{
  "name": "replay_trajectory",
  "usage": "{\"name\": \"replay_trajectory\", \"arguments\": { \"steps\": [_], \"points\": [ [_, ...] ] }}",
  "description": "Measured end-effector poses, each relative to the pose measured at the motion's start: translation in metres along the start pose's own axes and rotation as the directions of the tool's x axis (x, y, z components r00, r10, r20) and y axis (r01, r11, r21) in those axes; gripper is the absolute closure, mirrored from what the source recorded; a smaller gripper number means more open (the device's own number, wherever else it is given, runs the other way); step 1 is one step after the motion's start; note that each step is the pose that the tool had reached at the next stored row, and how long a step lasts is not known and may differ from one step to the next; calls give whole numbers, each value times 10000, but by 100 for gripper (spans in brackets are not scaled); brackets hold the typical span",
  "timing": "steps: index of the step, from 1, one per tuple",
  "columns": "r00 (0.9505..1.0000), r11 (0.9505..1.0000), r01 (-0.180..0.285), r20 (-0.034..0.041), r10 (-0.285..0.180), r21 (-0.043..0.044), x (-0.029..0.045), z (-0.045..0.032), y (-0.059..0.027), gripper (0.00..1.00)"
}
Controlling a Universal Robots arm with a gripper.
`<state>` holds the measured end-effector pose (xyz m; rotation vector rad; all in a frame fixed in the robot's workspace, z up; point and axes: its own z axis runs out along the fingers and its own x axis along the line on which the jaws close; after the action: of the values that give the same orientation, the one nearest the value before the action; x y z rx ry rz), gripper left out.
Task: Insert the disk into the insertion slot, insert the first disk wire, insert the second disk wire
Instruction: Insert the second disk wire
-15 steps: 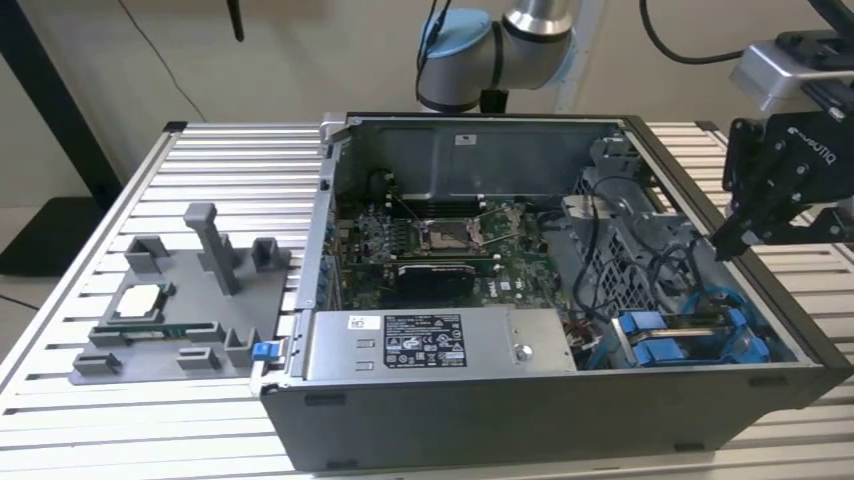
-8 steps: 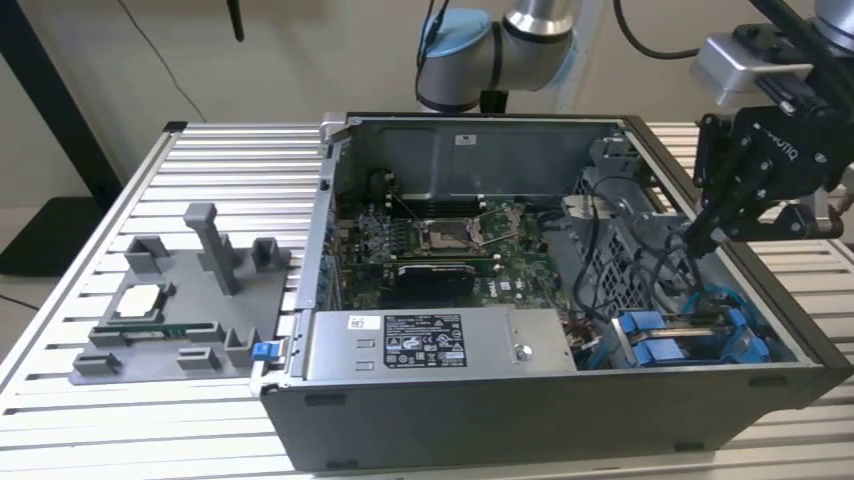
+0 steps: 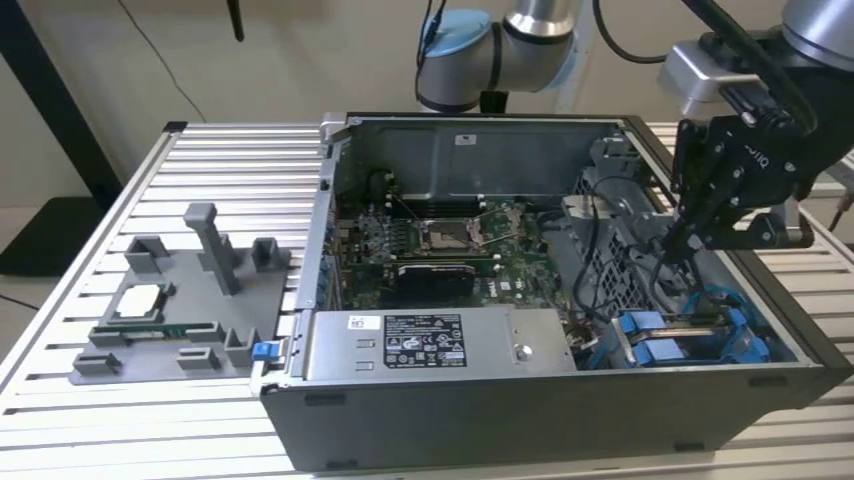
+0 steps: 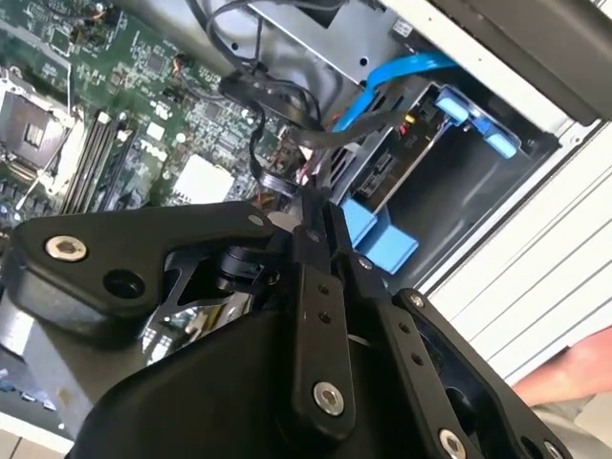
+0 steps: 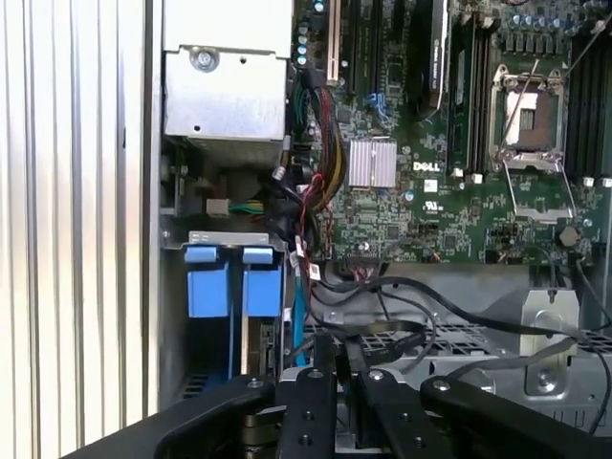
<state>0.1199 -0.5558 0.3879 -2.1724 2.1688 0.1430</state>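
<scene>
The black 2-fingered pincer [image 3: 678, 238] hangs inside the open grey computer case [image 3: 534, 420], its slim fingers pressed together; something thin and dark at their tips may be a cable end — whether they grip it cannot be told. Just below and beyond the tips sit 2 bright blue plastic carrier frames [image 5: 232, 287] side by side in the drive bay [image 3: 694, 340]; the silver-grey disk appears already seated there, though its label is hidden. A light-blue flat data wire [image 4: 402, 76] and loose black cables [image 5: 402, 316] crowd around the fingers. Beside them lies the green motherboard [image 5: 430, 191]. Risk, as a judgement: the fingers may snag the black cables, or a tilted connector may miss its socket — cramped space would cause either.
</scene>
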Motion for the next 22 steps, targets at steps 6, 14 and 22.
{"name": "replay_trajectory", "arguments": {
  "steps": [6, 14, 22],
  "points": [
    [9994, 9999, 19, 332, -24, 132, 120, 32, 37, 100],
    [9969, 9995, 37, 789, -61, 310, 243, 67, 54, 100],
    [9956, 9995, 37, 934, -67, 326, 260, 117, 54, 100]
  ]
}}
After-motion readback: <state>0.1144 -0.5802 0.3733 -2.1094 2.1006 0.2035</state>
